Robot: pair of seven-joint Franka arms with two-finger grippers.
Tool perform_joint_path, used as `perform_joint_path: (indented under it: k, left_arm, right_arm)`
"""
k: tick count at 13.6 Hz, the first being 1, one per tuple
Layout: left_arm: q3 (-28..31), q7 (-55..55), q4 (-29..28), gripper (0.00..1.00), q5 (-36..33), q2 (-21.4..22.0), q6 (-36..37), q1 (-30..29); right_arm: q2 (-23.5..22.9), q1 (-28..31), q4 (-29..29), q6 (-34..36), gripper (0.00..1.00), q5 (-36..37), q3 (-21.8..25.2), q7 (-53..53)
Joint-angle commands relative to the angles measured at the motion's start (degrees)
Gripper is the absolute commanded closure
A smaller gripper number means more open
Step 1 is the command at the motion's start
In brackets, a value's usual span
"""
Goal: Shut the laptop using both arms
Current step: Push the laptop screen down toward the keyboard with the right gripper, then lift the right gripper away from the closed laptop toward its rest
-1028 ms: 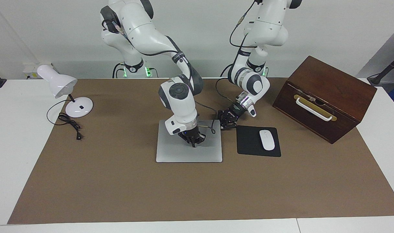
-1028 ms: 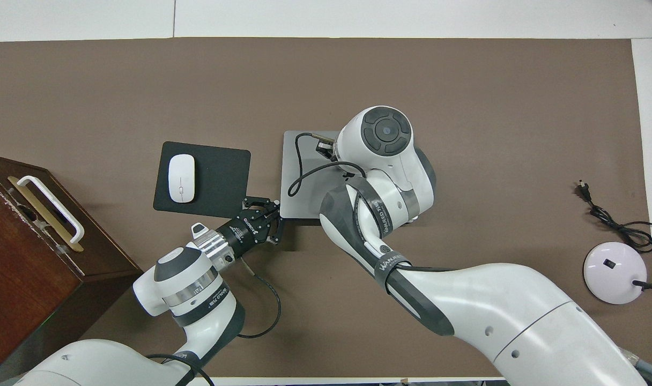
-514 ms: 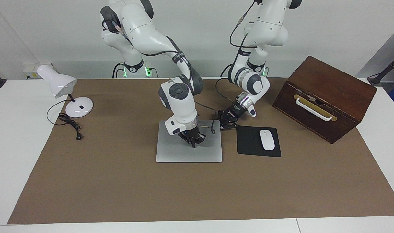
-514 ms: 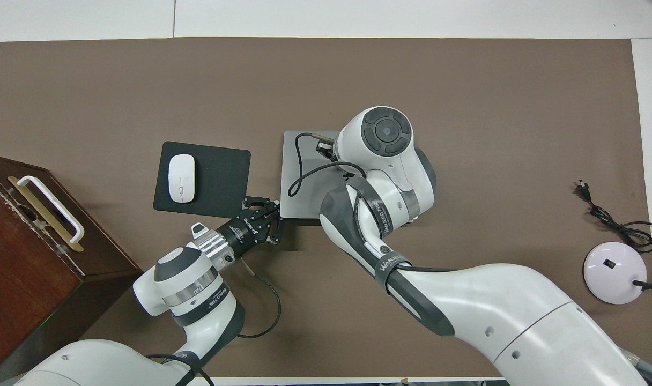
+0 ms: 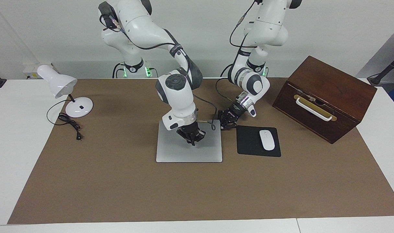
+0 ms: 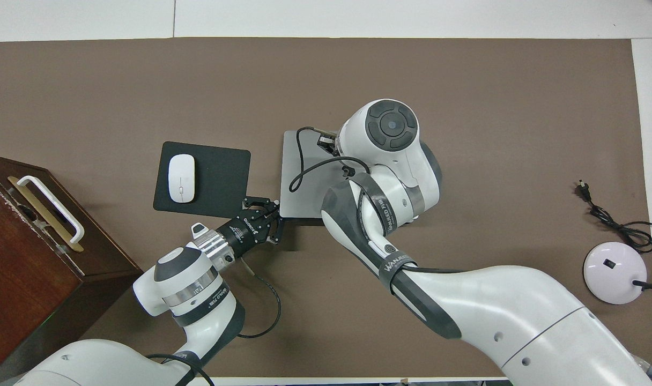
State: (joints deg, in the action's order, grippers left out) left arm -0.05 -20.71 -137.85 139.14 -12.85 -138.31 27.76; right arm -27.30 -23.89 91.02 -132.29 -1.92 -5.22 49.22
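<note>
The laptop (image 5: 189,149) lies flat and fully closed on the counter (image 5: 119,181); closing appears complete. The right gripper (image 5: 193,142), fingers shut and empty, is over its lid. The left gripper (image 5: 223,124), likewise shut and empty, sits at the lid's corner nearest the mouse pad (image 5: 249,144).

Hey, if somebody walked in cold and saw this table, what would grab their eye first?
Probably the closed silver laptop lying flat mid-table, with the right hand, shut, over its lid. Next, the left hand, also shut, at the laptop's corner nearest the black mouse pad and its white mouse. Then the big dark wooden box at the left arm's end and the white desk lamp at the right arm's end.
</note>
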Motion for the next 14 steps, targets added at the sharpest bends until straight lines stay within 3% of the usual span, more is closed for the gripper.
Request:
perform_joint_path:
  k: [1,5,10,14]
  left_arm:
    - [0.67,1.73,0.66,1.00,0.96,-3.94,-0.91,0.54]
    - [0.67,1.64,0.39,1.00,0.87,-3.24,-0.99,0.46]
    - [0.49,1.29,-0.40,1.00,0.87,-1.13,0.14,-1.21]
    - [0.49,1.29,-1.63,1.00,0.87,0.10,2.52,-2.36]
  right_arm:
    - [2.33,1.12,0.29,1.15,1.00,-0.19,-0.23,-1.93]
    - [5.40,1.73,0.29,1.50,1.00,-0.10,0.20,-5.08]
    - [10.85,4.46,0.29,6.68,1.00,-0.10,0.21,-11.33]
    - [14.11,7.62,0.21,9.32,1.00,-0.10,0.29,-20.54]
